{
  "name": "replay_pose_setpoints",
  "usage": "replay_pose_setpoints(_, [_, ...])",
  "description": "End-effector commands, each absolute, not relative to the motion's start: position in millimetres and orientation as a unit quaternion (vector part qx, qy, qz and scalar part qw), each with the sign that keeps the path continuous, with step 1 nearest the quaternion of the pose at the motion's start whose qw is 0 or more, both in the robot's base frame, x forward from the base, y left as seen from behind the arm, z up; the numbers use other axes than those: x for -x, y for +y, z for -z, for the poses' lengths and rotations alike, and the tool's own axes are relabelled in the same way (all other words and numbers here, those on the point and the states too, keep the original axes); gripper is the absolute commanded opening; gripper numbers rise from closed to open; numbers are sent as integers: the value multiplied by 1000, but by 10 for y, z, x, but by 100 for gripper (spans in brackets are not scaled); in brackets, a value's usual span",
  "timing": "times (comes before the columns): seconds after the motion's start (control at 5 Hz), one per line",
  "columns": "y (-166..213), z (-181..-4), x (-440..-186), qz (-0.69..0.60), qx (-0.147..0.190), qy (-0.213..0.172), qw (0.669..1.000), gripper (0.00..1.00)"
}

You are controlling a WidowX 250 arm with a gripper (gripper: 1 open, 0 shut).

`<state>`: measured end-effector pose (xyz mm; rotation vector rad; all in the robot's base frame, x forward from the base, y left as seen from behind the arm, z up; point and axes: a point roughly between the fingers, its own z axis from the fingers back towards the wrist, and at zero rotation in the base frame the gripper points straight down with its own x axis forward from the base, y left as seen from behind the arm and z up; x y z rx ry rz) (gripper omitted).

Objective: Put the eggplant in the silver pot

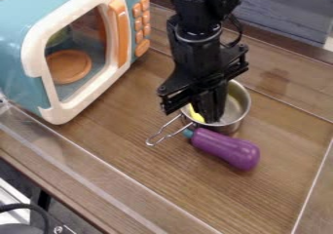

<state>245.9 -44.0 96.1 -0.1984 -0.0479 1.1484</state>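
**Hovering over the pot, eggplant not yet in**

Hanging just above the silver pot (pixel 224 111), the gripper (pixel 198 112) has its jaws pressed together and nothing purple in them. The eggplant (pixel 227 149) lies on the wooden table (pixel 111 165), just beside the pot's front edge, near its wire handle. So picking up and dropping in are both left. Count: one eggplant, one pot, one toy microwave (pixel 72 51).
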Motion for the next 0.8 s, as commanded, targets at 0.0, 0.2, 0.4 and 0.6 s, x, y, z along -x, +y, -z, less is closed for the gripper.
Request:
replay_pose_setpoints(0.0, [-427,-1000,-2487,-553,102,-33,826,0])
replay_pose_setpoints(0.2, [-427,-961,-2483,-559,99,-30,823,0])
replay_pose_setpoints(0.4, [-426,-925,-2481,-565,96,-25,819,0])
replay_pose_setpoints(0.6, [-421,-906,-2483,-572,92,-20,815,0])
